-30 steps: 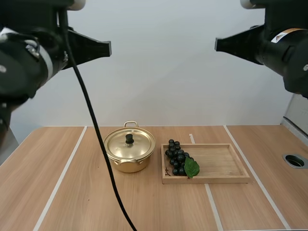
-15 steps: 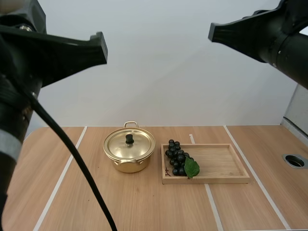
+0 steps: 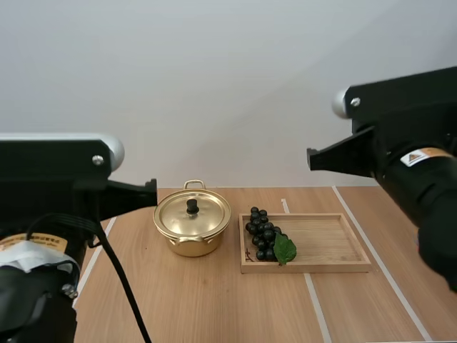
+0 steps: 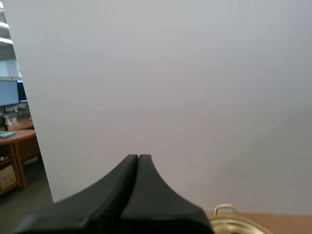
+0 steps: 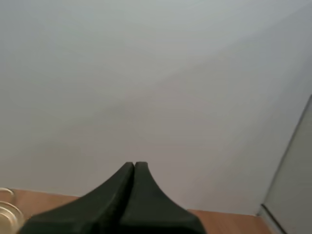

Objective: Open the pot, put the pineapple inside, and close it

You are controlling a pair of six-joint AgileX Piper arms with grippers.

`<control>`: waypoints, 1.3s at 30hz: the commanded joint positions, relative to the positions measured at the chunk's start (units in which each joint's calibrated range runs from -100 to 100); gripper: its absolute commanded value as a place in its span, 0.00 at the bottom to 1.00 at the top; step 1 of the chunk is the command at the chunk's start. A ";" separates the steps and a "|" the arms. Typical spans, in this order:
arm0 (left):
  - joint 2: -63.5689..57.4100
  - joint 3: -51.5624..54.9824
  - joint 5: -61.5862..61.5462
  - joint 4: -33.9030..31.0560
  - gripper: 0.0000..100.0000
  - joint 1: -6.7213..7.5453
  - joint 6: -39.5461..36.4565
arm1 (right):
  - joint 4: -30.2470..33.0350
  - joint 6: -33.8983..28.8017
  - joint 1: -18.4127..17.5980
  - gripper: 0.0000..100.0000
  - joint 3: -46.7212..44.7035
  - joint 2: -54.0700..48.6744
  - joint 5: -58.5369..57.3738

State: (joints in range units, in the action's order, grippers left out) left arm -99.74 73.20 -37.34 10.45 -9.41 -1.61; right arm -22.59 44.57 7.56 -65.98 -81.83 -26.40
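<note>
Pot: round golden metal pot, centre, black-knobbed lid on
Fruit: dark grape bunch with green leaf, left end of shallow wooden tray, just right of pot
Left gripper: fingers pressed together, empty
Right gripper: fingers together, empty

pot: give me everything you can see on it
The pot is small, round and shiny, gold-coloured metal by its look. Its lid is on and sits level, with a black knob at the centre. A loop handle sticks out at the far side, and a second seems to sit at the near side. The pot stands upright on the wooden table, close beside the left end of the wooden tray, with what looks like a narrow gap between them. Only the table touches it.
</note>
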 commanded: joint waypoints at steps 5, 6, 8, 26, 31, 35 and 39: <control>-0.26 11.48 2.68 -1.24 0.00 -1.24 5.83 | 11.46 1.49 -2.95 0.00 -10.73 -4.23 9.63; -0.26 12.83 5.06 -1.24 0.00 -1.52 6.32 | 12.66 1.72 -3.28 0.00 -12.20 -4.58 9.84; -0.26 15.12 8.48 1.38 0.00 -1.65 6.32 | 15.09 1.72 -3.35 0.00 -15.14 -5.05 10.22; -0.26 21.86 0.86 5.24 0.00 0.88 7.23 | -4.82 1.27 -1.30 0.00 -33.83 -18.17 20.23; -0.26 21.86 0.29 5.27 0.00 0.80 7.23 | 0.02 1.36 -3.47 0.00 -33.83 -18.17 -6.44; -0.26 24.03 0.07 3.55 0.00 0.09 12.33 | 9.57 1.36 -5.05 0.00 -33.83 -18.17 -7.41; -0.26 26.80 -1.97 3.37 0.00 -2.37 18.60 | 16.86 1.36 -7.45 0.00 -33.83 -18.17 -8.59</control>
State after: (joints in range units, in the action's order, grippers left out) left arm -99.74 99.08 -39.14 13.95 -10.62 13.75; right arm -9.56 45.70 1.32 -99.56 -99.61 -33.61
